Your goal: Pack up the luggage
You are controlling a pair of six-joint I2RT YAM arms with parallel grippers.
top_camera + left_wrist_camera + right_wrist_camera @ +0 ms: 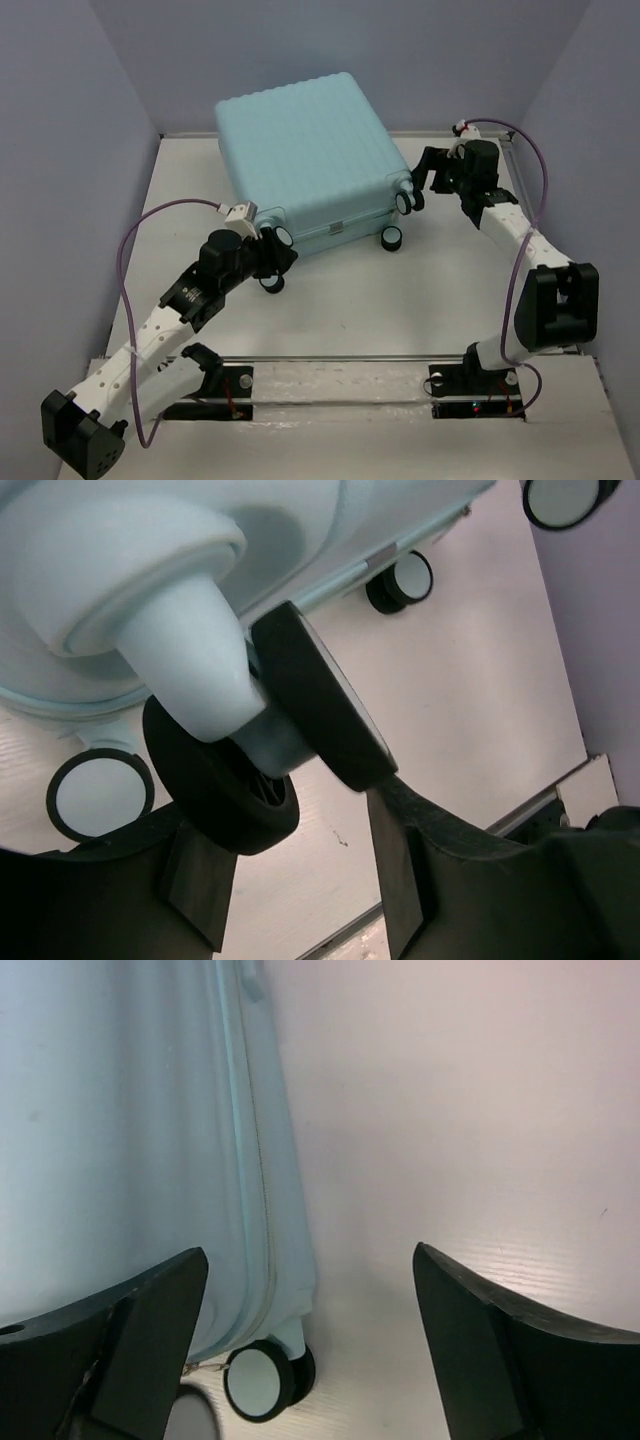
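The luggage (300,150) is a pale aqua ribbed hard-shell suitcase. It lies closed and flat at the back middle of the table, with its caster wheels facing the near side. My left gripper (272,262) is at the near-left corner. In the left wrist view (280,800) its fingers (400,870) are closing on a black twin caster wheel (225,790) from both sides. My right gripper (428,172) is open and empty beside the suitcase's right side (120,1110). A caster (258,1380) shows below between its jaws.
Two more casters (395,238) stick out at the suitcase's near-right corner. Grey walls close in the table on the left, back and right. A rail (330,358) runs along the near edge by the arm bases.
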